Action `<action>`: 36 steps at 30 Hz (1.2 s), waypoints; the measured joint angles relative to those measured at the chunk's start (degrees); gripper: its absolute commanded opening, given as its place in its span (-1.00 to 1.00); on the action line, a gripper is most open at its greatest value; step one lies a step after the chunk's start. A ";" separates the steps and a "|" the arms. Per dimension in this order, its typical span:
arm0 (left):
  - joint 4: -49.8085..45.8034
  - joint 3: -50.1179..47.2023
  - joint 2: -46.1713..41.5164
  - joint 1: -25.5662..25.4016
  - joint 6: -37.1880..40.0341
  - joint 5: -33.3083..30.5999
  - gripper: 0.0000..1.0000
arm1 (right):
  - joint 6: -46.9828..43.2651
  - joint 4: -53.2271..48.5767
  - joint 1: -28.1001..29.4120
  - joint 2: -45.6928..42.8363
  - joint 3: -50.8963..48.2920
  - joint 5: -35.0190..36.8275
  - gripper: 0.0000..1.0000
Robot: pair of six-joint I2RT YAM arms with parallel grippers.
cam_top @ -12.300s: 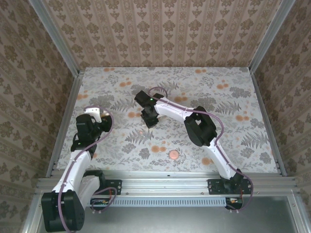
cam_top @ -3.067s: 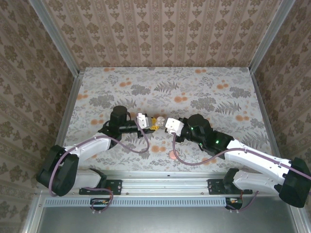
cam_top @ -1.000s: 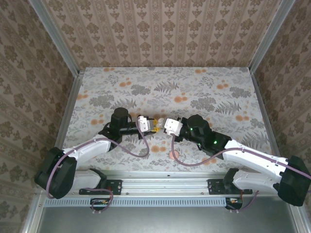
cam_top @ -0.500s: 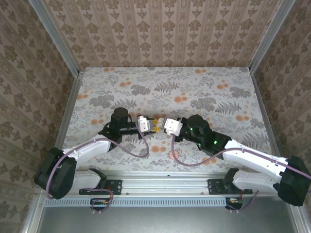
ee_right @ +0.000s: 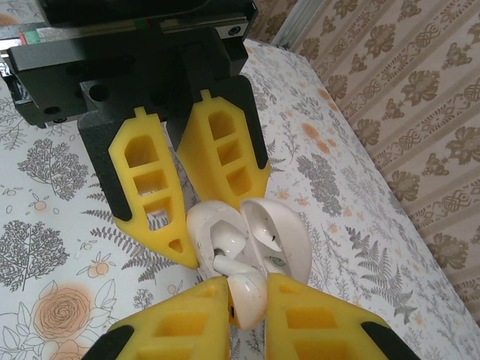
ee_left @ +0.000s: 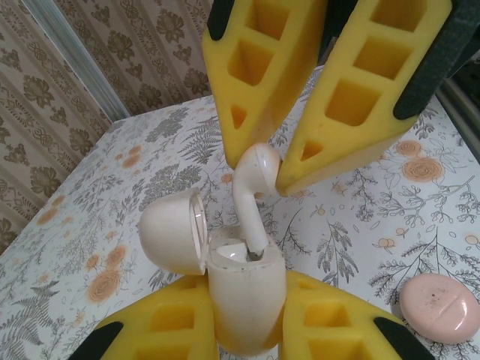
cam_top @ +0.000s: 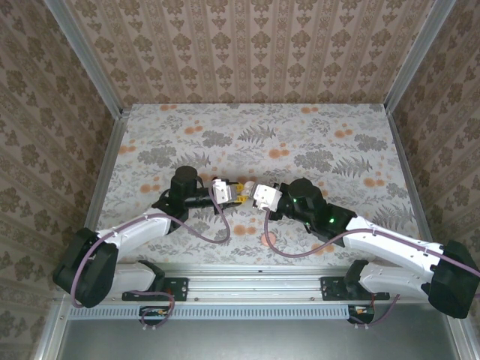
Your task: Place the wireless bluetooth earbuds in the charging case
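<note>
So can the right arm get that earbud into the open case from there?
Probably yes: the right gripper holds the earbud right over the case, whose lid is swung aside.

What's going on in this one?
The left arm's jaws are shut on a small off-white plastic charging case, its lid hinged open. The right arm's jaws pinch the head of an off-white stemmed earbud, its stem partly down in the case's opening. It is not yet fully seated.
</note>
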 measured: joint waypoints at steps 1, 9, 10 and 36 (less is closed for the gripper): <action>0.02 -0.04 0.00 0.00 -0.11 0.00 -1.00 | 0.00 0.00 0.00 0.00 0.00 -0.02 -0.70; 0.02 -0.26 -0.42 0.00 -0.68 -0.04 -1.00 | 0.00 0.59 -0.31 0.57 0.00 -0.68 -0.70; 0.02 -0.33 -0.48 0.00 -0.92 -0.07 -1.00 | -0.02 0.79 -0.35 0.79 0.00 -0.87 -0.71; 6.78 -2.19 0.11 -0.15 -6.95 -1.60 -1.00 | -2.43 -0.26 -2.27 2.89 2.36 -4.20 -0.67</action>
